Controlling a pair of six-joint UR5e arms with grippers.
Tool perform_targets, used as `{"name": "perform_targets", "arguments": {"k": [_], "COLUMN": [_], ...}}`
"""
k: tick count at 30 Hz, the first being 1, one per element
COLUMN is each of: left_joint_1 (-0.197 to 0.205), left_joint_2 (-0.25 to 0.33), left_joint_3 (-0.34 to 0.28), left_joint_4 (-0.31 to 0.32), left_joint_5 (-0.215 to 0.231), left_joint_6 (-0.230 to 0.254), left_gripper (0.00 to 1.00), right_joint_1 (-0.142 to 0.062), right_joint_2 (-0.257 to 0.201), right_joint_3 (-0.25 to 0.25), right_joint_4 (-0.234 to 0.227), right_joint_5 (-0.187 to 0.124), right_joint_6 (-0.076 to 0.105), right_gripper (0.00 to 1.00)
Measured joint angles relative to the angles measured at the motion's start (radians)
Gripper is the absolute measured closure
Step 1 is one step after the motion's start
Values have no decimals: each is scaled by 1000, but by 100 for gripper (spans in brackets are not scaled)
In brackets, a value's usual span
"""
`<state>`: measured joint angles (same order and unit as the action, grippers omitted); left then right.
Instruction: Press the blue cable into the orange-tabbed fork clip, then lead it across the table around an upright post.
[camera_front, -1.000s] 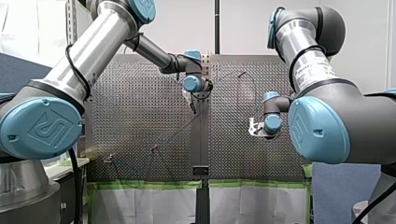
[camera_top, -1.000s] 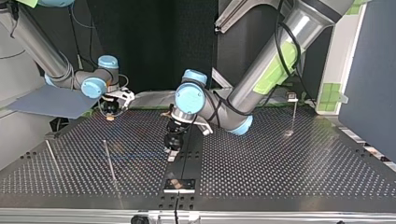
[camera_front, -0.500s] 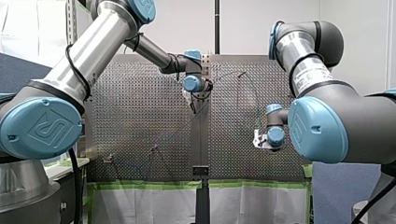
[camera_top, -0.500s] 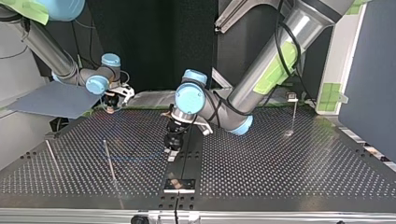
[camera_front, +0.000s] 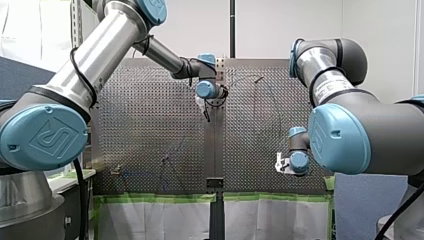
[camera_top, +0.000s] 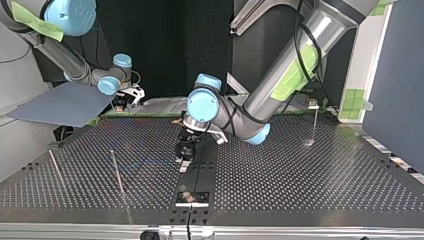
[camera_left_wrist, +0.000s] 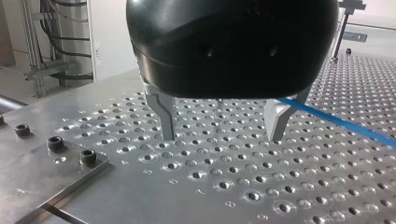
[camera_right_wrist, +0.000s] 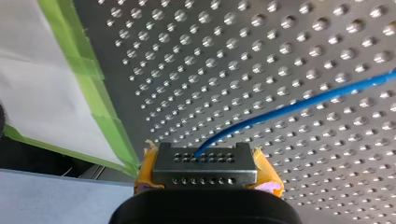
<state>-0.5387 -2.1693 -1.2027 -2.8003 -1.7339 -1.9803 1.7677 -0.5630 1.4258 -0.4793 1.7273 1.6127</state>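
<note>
The blue cable (camera_right_wrist: 299, 105) comes out from between the yellow pads of my right gripper (camera_right_wrist: 201, 154), which is shut on it above the perforated table (camera_right_wrist: 289, 42), near its green-taped edge. In the top view my right gripper (camera_top: 122, 101) hangs at the far left, and a faint blue line of cable (camera_top: 150, 161) runs over the plate toward the middle. There my left gripper (camera_top: 185, 152) stands over the centre seam. Its metal fingers (camera_left_wrist: 164, 116) are open just above the plate, and the cable (camera_left_wrist: 336, 122) passes outside one of them. I cannot make out the fork clip.
Thin upright posts (camera_top: 116, 172) (camera_top: 55, 167) stand at the top view's left, another post (camera_top: 315, 122) at its far right. A bolted bracket (camera_top: 191, 197) sits on the centre seam near the front edge. Green tape (camera_right_wrist: 100, 98) lines the table's edge beside my right gripper.
My right gripper has drawn back with the cable toward the table's taped edge, downward in the front view. The left arm has not moved.
</note>
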Motion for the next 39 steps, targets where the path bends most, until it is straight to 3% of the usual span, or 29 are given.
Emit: {"name": "perform_targets", "arguments": {"k": [8,20,34,39], "left_joint_1": [-5,-16,-44,-52], "left_joint_2": [0,1,1,1], "left_joint_3": [0,0,0,0], "left_joint_4": [-11,-38,-181,-233], "left_joint_5": [-7,-16,-147,-158], "left_joint_6": [0,0,44,47], "left_gripper": [7,7,5,2], "right_joint_1": [-16,-36,-41,-42], "right_joint_2": [49,64,65,65], "right_joint_3": [0,-1,-1,-1], "right_joint_4": [-37,-55,-58,-58], "right_joint_5": [-3,-7,-12,-12], "right_joint_6": [7,12,12,12], "right_gripper": [100,100,100,100]}}
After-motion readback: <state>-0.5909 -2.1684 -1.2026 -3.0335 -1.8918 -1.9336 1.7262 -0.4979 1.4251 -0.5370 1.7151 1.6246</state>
